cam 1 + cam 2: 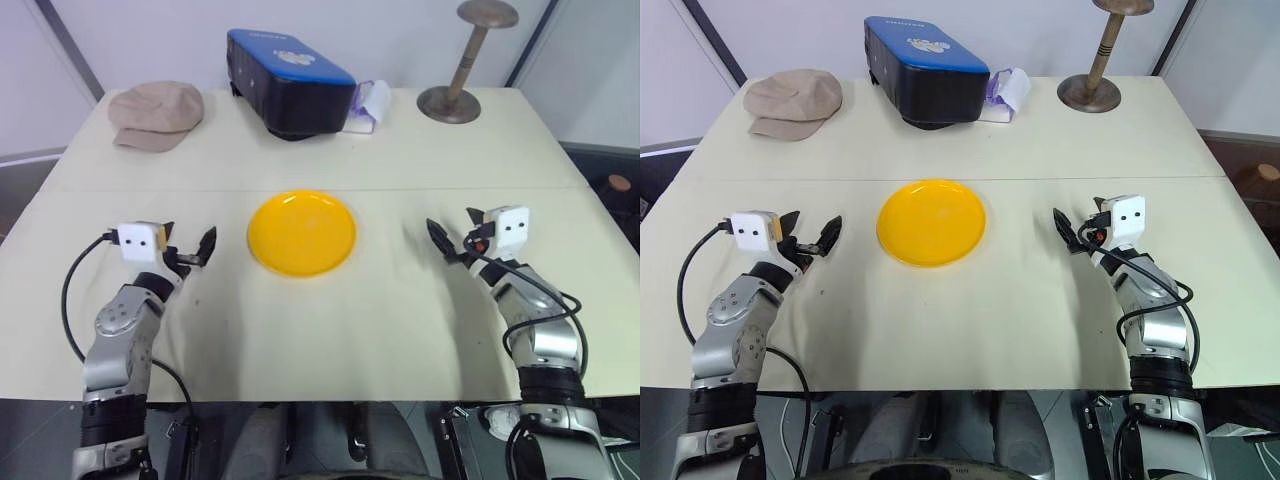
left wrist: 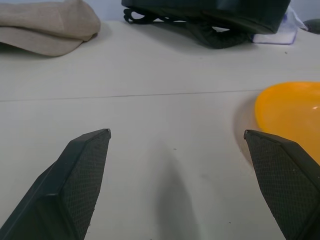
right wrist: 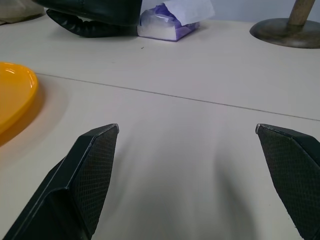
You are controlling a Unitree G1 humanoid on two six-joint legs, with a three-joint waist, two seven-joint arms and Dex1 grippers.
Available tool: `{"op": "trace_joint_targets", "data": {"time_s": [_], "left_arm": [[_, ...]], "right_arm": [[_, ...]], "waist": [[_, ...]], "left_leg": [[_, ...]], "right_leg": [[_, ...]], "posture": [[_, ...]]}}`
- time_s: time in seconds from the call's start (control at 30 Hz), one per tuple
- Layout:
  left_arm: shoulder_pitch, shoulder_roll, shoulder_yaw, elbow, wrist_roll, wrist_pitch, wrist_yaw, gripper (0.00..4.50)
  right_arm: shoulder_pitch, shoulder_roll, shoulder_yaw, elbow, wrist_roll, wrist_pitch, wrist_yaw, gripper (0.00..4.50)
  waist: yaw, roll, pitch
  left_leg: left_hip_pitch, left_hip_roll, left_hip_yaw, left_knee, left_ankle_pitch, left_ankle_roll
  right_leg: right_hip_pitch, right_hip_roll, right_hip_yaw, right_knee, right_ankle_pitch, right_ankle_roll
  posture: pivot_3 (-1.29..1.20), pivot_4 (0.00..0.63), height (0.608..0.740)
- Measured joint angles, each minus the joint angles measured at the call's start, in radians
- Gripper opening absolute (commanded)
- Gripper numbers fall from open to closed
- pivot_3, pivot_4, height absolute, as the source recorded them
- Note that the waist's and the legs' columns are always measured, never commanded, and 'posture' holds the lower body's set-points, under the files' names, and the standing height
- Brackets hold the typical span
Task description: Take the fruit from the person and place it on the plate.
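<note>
The round yellow plate (image 1: 302, 232) lies flat and bare at the middle of the cream table (image 1: 330, 330). My left gripper (image 1: 188, 240) hovers just left of it, open, with nothing between its black fingers; the left wrist view has the plate's edge (image 2: 290, 112) beside one finger. My right gripper (image 1: 455, 232) is held to the plate's right, a little farther off, also open and holding nothing. In the right wrist view the plate (image 3: 12, 95) sits off to one side. The fruit and the person are out of view.
Along the table's far side lie a beige flat cap (image 1: 155, 113), a blue and black case (image 1: 288, 80), a small purple tissue pack (image 1: 368, 105) and a wooden stand on a round base (image 1: 452, 100). A seam (image 1: 480, 187) crosses the table behind the plate.
</note>
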Motion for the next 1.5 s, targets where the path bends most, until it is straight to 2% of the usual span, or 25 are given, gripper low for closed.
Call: {"op": "trace_joint_targets", "data": {"time_s": [0.9, 1.5], "left_arm": [[-0.007, 0.031, 0.009, 0.000, -0.003, -0.004, -0.024, 4.47], [-0.044, 0.114, 0.006, 0.008, -0.006, -0.018, -0.158, 4.47]], "right_arm": [[0.000, 0.000, 0.001, -0.005, 0.000, 0.002, -0.028, 4.50], [0.002, -0.001, 0.009, -0.027, -0.013, 0.020, -0.024, 4.50]], "waist": [[0.000, 0.000, 0.000], [-0.002, 0.000, 0.000]], "left_leg": [[0.000, 0.000, 0.000, 0.000, 0.000, 0.000], [0.000, 0.000, 0.000, 0.000, 0.000, 0.000]], "right_leg": [[0.000, 0.000, 0.000, 0.000, 0.000, 0.000], [0.000, 0.000, 0.000, 0.000, 0.000, 0.000]], "posture": [[0.00, 0.150, 0.740], [0.00, 0.150, 0.740]]}}
